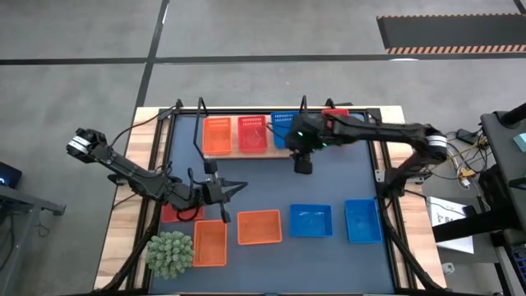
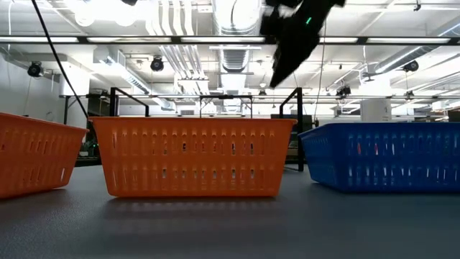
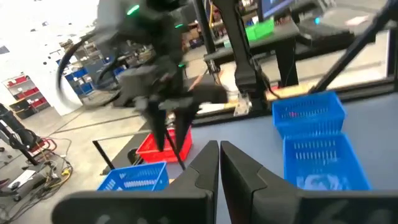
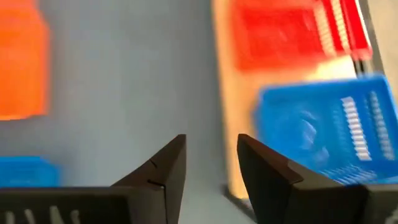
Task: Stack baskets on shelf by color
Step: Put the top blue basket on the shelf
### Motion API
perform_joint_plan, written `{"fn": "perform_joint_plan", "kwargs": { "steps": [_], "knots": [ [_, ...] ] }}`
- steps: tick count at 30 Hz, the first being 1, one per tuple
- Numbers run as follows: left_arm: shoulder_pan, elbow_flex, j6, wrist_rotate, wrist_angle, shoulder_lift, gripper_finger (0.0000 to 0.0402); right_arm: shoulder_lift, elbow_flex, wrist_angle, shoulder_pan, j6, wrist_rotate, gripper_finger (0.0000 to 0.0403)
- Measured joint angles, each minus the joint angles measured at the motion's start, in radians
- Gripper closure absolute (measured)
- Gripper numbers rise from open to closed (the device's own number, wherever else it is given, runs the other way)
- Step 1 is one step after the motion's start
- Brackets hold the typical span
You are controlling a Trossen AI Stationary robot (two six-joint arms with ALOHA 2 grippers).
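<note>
Counting left to right on the mat (image 1: 271, 185): one red basket (image 1: 174, 213) mostly hidden under the left arm, two orange baskets (image 1: 210, 242), then two blue baskets (image 1: 311, 220), with a green spiky ball (image 1: 170, 253) at the front-left corner. The left gripper (image 1: 238, 188) hovers mid-mat, fingers nearly closed, holding nothing. On the shelf (image 1: 275, 152) sit one orange basket (image 1: 217, 136), one red (image 1: 253, 134) and one blue (image 1: 284, 128), with another red (image 1: 335, 115) just right of the shelf, behind the right arm. The right gripper (image 1: 302, 167) hangs just in front of the shelf, fingers narrowly parted, empty.
</note>
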Motion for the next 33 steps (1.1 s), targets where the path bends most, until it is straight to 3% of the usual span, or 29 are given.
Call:
{"fn": "perform_joint_plan", "kwargs": {
  "steps": [5, 10, 14, 17, 21, 26, 30, 33],
  "knots": [
    [0.009, 0.029, 0.001, 0.003, 0.061, 0.056, 0.0402, -0.178, -0.219, 0.222, 0.173, 0.055, -0.006, 0.0302],
    [0.052, 0.095, -0.027, 0.023, 0.061, 0.157, 0.0402, -0.318, -0.458, 0.459, 0.334, 0.100, 0.073, 0.0341],
    [0.128, 0.205, -0.027, 0.117, 0.041, 0.263, 0.0402, -0.388, -0.605, 0.626, 0.427, 0.099, 0.118, 0.0369],
    [0.209, 0.316, -0.028, 0.252, -0.081, 0.331, 0.0402, -0.425, -0.693, 0.744, 0.483, 0.088, 0.120, 0.0385],
    [0.326, 0.484, -0.086, 0.418, -0.373, 0.410, 0.0402, -0.462, -0.771, 0.838, 0.537, 0.089, 0.122, 0.0394],
    [0.456, 0.632, -0.096, 0.503, -0.637, 0.498, 0.0402, -0.485, -0.802, 0.856, 0.573, 0.105, 0.137, 0.0394],
    [0.532, 0.684, -0.097, 0.632, -0.666, 0.555, 0.0402, -0.484, -0.806, 0.855, 0.582, 0.099, 0.151, 0.0394],
    [0.568, 0.704, -0.079, 0.648, -0.660, 0.588, 0.0402, -0.484, -0.806, 0.852, 0.582, 0.098, 0.151, 0.0394]
  ]
}}
